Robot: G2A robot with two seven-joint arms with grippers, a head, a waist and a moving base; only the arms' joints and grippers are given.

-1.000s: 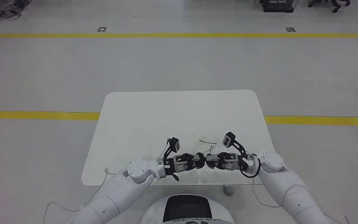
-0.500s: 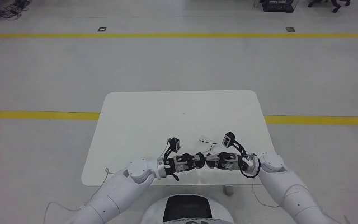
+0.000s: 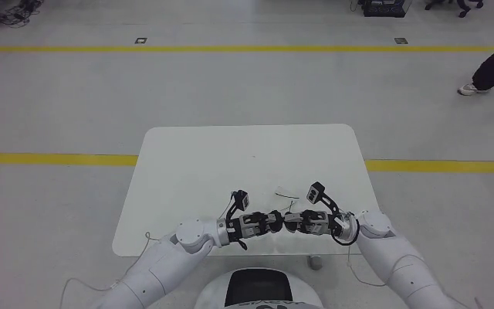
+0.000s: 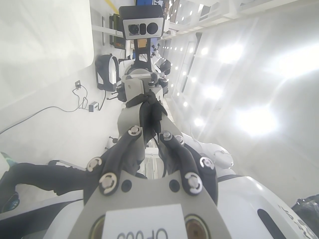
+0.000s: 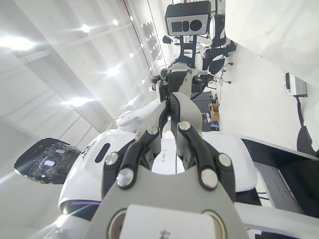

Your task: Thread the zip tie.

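My two grippers meet tip to tip just above the near edge of the white table. The left gripper comes in from the picture's left and the right gripper from the right. A thin dark zip tie shows just beyond where they meet, toward the far side of the table. In the left wrist view my own gripper has its black fingers drawn together right against the other gripper. In the right wrist view the right gripper is shut, its ribbed pads nearly touching. The tie itself is hidden between the fingers.
The table has rounded corners, and its near edge runs right under both wrists. The far half of the tabletop is bare. Yellow lines cross the floor on either side of the table and beyond it.
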